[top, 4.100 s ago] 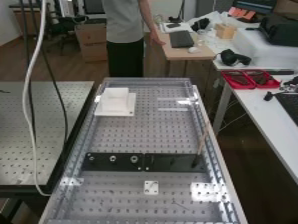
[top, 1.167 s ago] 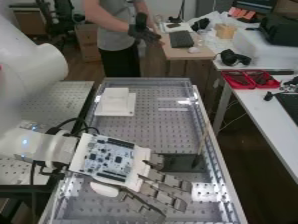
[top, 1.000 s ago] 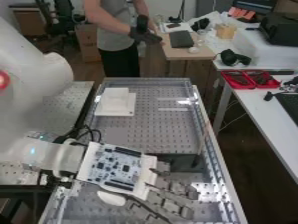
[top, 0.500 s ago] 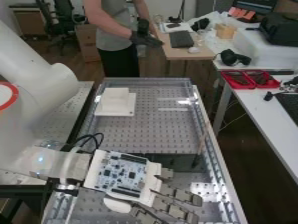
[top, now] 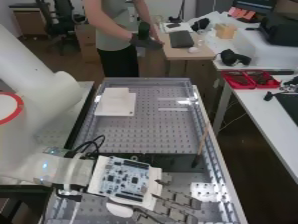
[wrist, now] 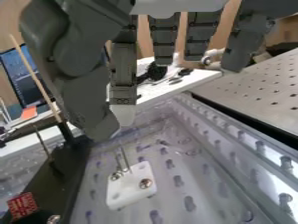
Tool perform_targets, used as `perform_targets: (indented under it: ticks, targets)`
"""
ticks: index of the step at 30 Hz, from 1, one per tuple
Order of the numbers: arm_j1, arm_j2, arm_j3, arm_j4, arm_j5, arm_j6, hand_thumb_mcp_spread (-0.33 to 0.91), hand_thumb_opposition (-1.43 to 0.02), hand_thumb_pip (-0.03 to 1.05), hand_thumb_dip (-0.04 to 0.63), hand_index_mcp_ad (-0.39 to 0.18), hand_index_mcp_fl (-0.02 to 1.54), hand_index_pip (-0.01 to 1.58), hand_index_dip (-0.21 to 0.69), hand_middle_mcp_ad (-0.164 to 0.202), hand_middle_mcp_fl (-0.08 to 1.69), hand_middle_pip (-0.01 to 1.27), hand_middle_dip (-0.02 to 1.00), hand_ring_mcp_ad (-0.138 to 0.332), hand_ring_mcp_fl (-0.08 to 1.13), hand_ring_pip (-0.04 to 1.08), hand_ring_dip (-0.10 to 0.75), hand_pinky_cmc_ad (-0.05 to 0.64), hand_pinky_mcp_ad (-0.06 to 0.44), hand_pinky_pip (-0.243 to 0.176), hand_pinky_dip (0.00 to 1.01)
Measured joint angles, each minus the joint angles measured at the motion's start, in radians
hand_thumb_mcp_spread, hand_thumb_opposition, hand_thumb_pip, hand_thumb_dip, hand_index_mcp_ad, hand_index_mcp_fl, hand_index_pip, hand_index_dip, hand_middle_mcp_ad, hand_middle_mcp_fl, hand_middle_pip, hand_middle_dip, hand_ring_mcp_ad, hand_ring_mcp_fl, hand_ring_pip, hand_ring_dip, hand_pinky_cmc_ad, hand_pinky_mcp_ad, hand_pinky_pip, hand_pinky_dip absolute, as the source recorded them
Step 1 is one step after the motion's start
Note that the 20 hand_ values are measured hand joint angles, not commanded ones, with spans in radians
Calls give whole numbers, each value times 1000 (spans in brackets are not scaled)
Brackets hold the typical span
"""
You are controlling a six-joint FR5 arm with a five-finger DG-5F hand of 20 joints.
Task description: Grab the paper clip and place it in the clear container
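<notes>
"Where is the hand in the high view?"

"The hand [top: 181,198] is over the near part of the clear-walled tray [top: 149,79], fingers stretched toward the tray's right edge, with a circuit board [top: 126,179] on its back."

"And around it?"

"A white stepped block [top: 116,104] sits near the far left corner. A dark strip [top: 169,161] lies crosswise just beyond the fingers, and a thin stick [top: 203,137] leans by the right edge."

"Is it gripping anything in the wrist view?"

"No, the fingers hang loose and empty, near a small white plate [wrist: 131,192] with two thin prongs."

"The paper clip?"

"It is the two thin prongs standing up from the plate."
</notes>
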Motion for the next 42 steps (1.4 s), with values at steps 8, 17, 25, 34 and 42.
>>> perform_targets:
  ticks: [8, 17, 25, 34, 42]
  targets:
    - [-8, -15, 16, -8, -30, -13, 466, -860, 677, 302, -127, 220, 1552, 188, 89, 42, 124, 157, 133, 0, 87, 87, 318, 278, -26, 190]
    - [-14, -29, 31, -6, -52, -16, 466, -860, 677, 298, -127, 220, 1552, 188, 89, 42, 124, 157, 131, 0, 86, 87, 318, 278, -26, 190]
    - [-16, -41, 36, -5, -66, -10, 466, -860, 677, 298, -136, 220, 1552, 188, 89, 42, 126, 161, 119, 0, 87, 87, 316, 279, -26, 192]
    - [-19, -51, 31, 18, -75, 23, 466, -860, 677, 298, -134, 236, 1555, 188, 93, 47, 126, 173, 119, 2, 86, 87, 316, 276, -26, 192]
    - [-23, -59, 28, 36, -77, 50, 464, -860, 681, 302, -134, 239, 1555, 188, 93, 47, 126, 173, 119, 2, 87, 87, 316, 276, -26, 192]
